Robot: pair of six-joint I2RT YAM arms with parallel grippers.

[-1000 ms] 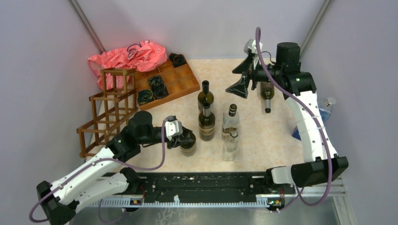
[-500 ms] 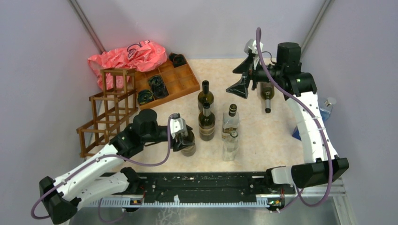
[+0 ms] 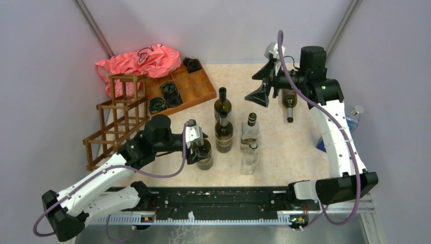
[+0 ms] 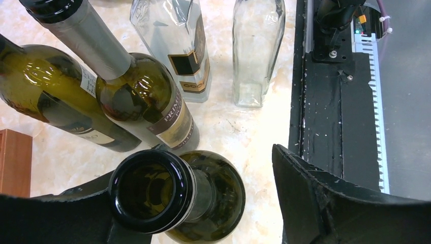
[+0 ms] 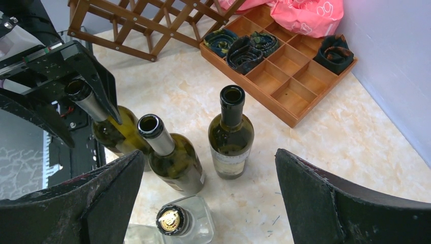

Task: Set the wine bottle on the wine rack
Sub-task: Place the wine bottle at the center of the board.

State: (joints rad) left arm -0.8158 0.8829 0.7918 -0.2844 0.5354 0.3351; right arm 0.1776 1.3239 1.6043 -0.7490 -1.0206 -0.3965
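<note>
A dark green wine bottle stands upright on the table near the front left. My left gripper is open around its neck: one finger rests against the neck and the other finger stands well apart. The dark wooden wine rack stands to the left, with no bottles in it. My right gripper hangs open and empty high over the back right.
Two more green bottles and two clear bottles stand mid-table. Another bottle lies under the right arm. An orange-brown compartmented tray and a pink bag are at the back left.
My left gripper has opened off the green bottle's neck and shifted slightly towards the back. The bottle stays upright. The right arm has not moved.
</note>
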